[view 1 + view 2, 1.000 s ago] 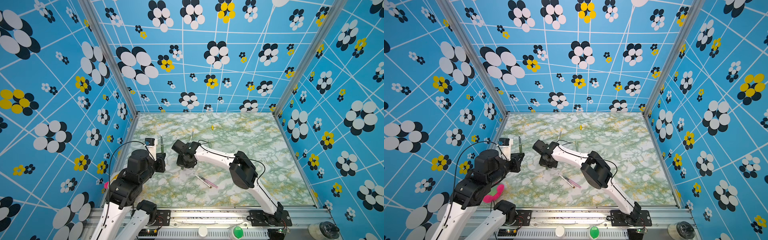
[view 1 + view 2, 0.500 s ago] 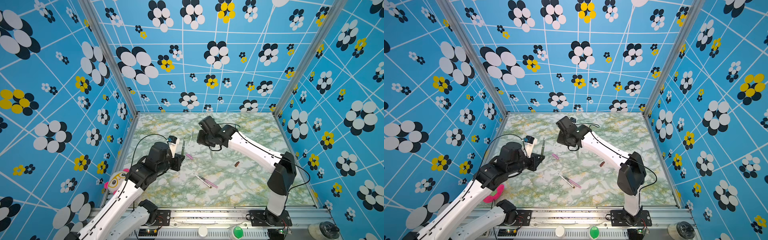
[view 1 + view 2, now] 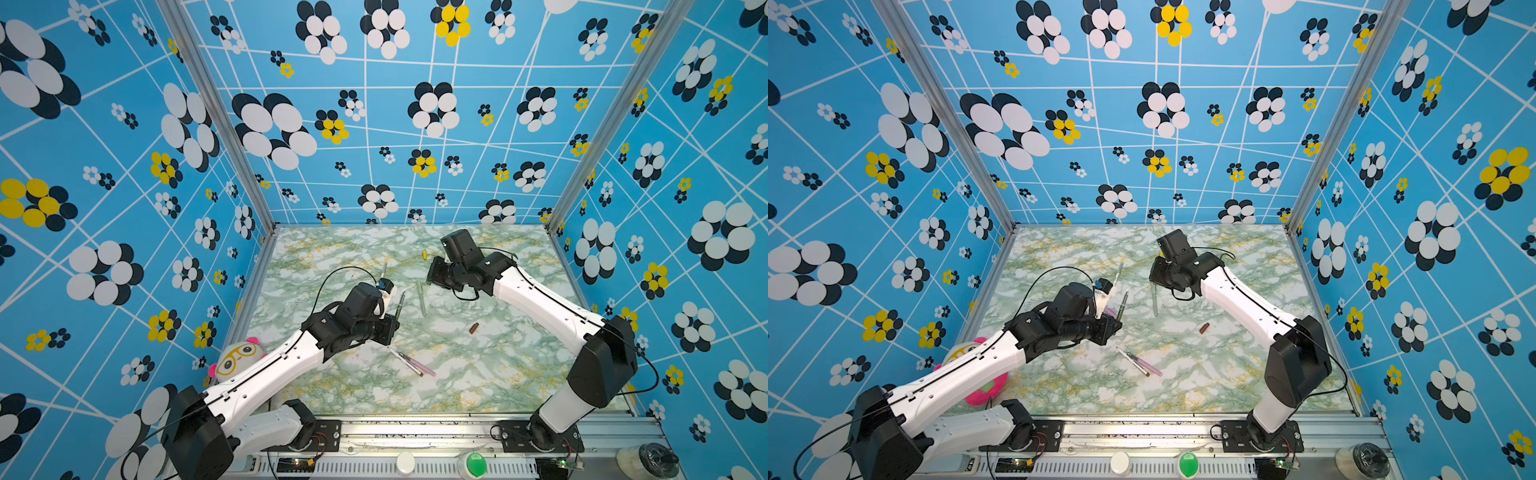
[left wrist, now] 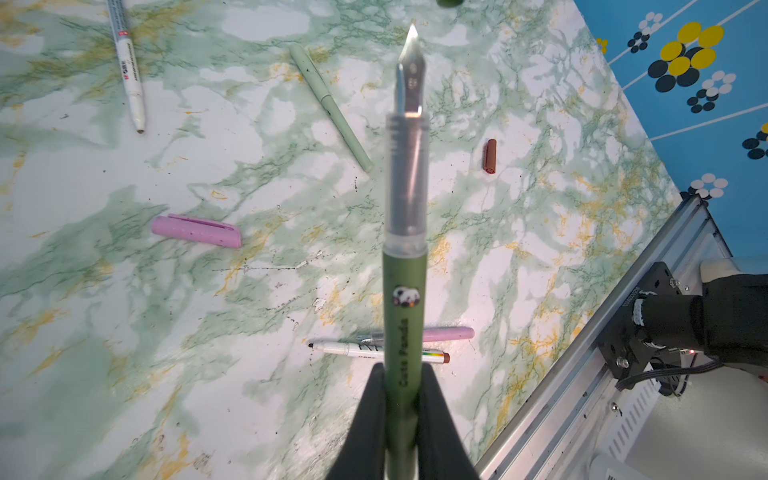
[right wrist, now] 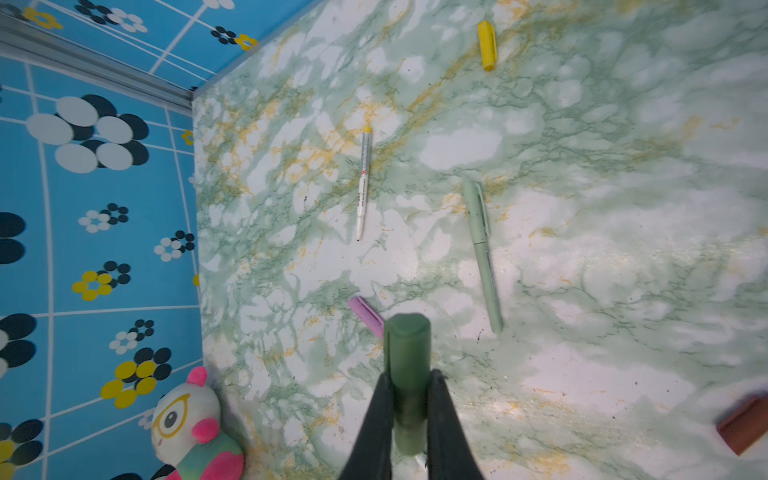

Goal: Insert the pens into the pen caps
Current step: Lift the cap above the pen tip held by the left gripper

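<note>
Moved since earlier: the left gripper (image 4: 401, 376) has carried the dark green pen (image 4: 405, 249) in from the left edge toward the middle of the surface (image 3: 478, 374); the right gripper (image 5: 409, 384) has drawn back toward the far right part.
Left grip: clamped on the pen's barrel, with the nib pointing outward, clear of the surface.
Right grip: clamped on the dark green cap (image 5: 407, 353), held in the air.
Step in hand: probably bringing pen and cap together; they are well apart.
Doing it well: line up the nib and the cap's mouth on one axis first, then push straight and slowly with both grips firm. A tilted approach could jam the nib on the rim.
Waiting: pink cap (image 4: 195, 230) left of the middle; brown cap (image 4: 490, 156) right of it; yellow cap (image 5: 487, 45) near the far edge. The pink pen (image 4: 451, 333) and white pen with a brown end (image 4: 357, 350) lie side by side toward the near edge. The white pen with a yellow end (image 5: 364, 183) lies far left. The pale green pen (image 5: 482, 253) in the middle looks already capped.
Hard to see: I cannot tell which end of the held cap is open. The held pen's rear is cut off. In both top views the right gripper hides the cap.
</note>
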You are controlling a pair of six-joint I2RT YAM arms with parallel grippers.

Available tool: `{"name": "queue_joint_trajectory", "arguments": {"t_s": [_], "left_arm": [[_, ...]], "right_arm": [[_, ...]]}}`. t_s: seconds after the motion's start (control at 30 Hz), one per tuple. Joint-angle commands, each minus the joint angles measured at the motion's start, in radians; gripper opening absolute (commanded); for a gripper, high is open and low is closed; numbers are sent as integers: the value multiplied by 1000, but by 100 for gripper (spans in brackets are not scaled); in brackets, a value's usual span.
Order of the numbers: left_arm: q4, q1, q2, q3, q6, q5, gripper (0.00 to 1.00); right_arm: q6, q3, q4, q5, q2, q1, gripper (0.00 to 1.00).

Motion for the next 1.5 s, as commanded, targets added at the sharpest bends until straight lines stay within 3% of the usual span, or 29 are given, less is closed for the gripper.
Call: {"name": "queue_joint_trajectory", "arguments": {"t_s": [0.0, 0.27, 0.57, 1.47], "left_arm": [[59, -10, 26, 28, -12, -5, 0], [76, -18, 72, 59, -20, 8, 0], [83, -18, 81, 65, -22, 2, 0], [91, -18, 79, 59, -21, -30, 0]], "right_arm": [[-48, -9, 72, -89, -37, -7, 10], [-47, -32, 142, -206, -53, -7, 10], [-32, -60, 176, -252, -59, -7, 10], [-12, -77, 193, -291, -68, -1, 9]]}}
